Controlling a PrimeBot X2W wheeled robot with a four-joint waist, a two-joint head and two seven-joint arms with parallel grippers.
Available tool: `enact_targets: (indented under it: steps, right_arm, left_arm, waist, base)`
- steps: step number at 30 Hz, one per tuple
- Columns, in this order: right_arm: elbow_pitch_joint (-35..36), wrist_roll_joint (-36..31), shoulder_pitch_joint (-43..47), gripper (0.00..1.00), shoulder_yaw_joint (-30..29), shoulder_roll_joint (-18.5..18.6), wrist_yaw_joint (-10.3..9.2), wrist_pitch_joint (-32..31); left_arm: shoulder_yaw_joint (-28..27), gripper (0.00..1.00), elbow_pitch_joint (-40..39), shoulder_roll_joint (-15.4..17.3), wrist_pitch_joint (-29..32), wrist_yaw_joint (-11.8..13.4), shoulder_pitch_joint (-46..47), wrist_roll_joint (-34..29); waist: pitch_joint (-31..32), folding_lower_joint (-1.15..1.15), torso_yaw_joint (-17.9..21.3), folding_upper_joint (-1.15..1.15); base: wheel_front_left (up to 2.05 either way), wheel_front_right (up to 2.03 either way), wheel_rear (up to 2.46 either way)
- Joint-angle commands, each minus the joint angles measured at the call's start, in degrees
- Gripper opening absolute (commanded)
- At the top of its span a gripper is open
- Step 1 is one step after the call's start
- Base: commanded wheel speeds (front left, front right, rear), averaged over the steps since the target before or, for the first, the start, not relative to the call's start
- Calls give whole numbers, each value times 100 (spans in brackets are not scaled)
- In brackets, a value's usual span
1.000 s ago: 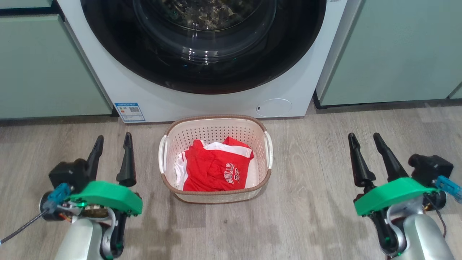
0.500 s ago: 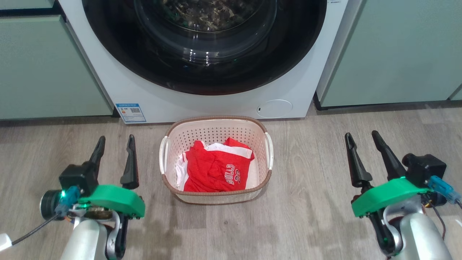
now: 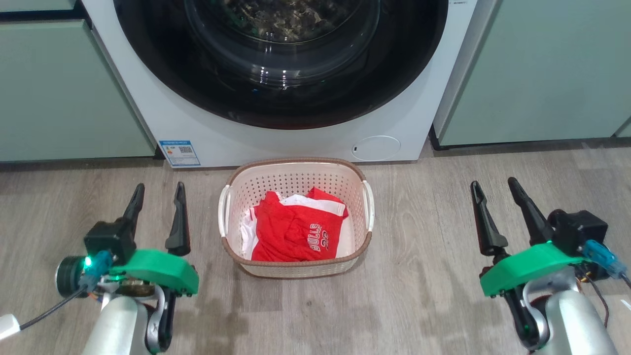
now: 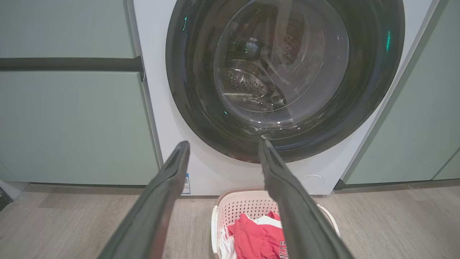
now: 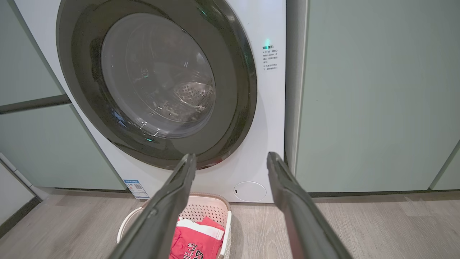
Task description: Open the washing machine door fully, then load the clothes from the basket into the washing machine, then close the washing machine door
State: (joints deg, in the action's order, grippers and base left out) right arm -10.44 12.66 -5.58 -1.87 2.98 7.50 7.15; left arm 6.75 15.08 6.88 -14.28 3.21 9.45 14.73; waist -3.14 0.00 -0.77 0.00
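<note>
Red clothes [image 3: 296, 229] lie in the basket [image 3: 296, 178] before the closed washing machine door [image 3: 281, 59].

Bright, even indoor light; glare specks on the washing machine door [image 3: 281, 64]; wrist views bow at edges.

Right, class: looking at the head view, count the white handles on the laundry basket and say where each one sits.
2. The left handle sits on the left side wall of the basket, the right handle on its right side wall. None appears hidden.
</note>
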Motion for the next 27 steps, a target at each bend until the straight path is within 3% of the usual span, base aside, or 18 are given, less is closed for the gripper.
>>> enact_targets:
  steps: [1, 21, 27]
  right_arm:
    - [182, 12, -267, 100, 107, -9, -1, 47]
    - [168, 89, -274, 100, 89, -10, -1, 54]
    - [172, 112, -273, 100, 80, -10, -1, 57]
  left_arm:
    - [-220, 100, -157, 67, -72, 27, 285, 34]
    - [-143, 100, -145, 134, -72, 80, 300, -56]
    - [-142, 100, -173, 146, -72, 88, 298, -98]
  waist:
    - [-1, 0, -1, 0]
    - [1, 0, -11, 0]
    - [-12, 0, 2, 0]
  base:
    - [0, 0, 0]
    - [0, 0, 0]
    - [51, 51, -103]
